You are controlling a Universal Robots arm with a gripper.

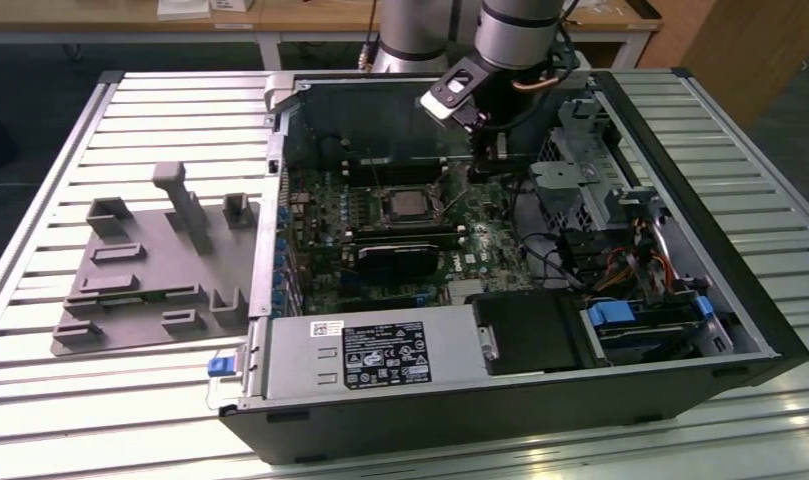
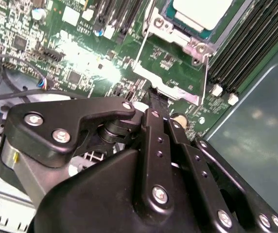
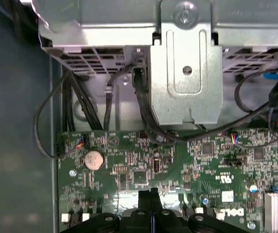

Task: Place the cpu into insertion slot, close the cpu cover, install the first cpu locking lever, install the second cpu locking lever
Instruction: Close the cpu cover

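One cpu, square and silvery-topped, is seated in the insertion slot, framed by one thin metal cpu cover, fwiw. The gripper is held near it over the green motherboard, its two black fingers pressed together on nothing.

Little legible. Sticker on near-side power supply: print too small. Motherboard: white silkscreen, too fine to make out, and a DELL logo.
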